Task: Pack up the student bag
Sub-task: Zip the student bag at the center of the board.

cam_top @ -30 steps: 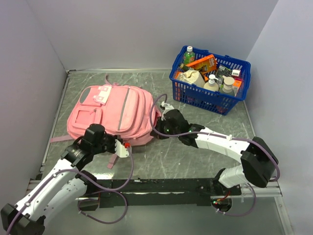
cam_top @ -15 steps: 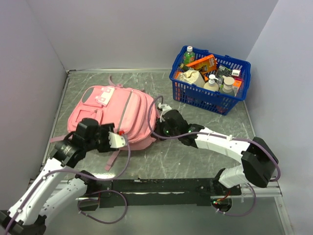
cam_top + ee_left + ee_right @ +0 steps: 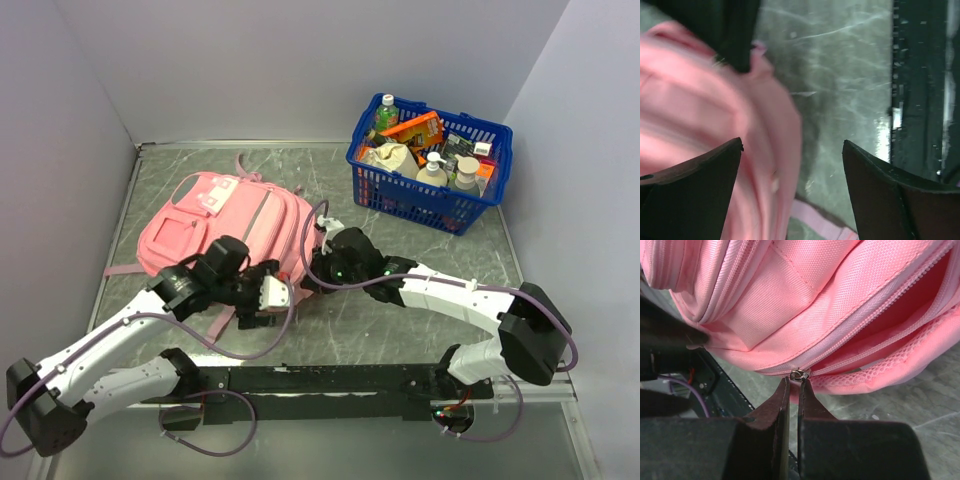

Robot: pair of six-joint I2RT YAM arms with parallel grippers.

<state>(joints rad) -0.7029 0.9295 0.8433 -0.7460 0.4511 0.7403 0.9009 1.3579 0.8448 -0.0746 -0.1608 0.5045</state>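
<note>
Evidently unzipping: the right gripper (image 3: 794, 383) pinches what looks like the zipper pull (image 3: 799, 373) of the student bag (image 3: 225, 215); the left gripper (image 3: 792, 147), spread wide, should next brace the fabric.

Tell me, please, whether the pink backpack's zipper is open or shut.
Partly open: right of the zipper pull, the student bag gapes, showing its pink lining and mesh.

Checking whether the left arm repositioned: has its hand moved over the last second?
Yes. The left hand shifted right along the near edge of the student bag, toward the blue basket.
</note>
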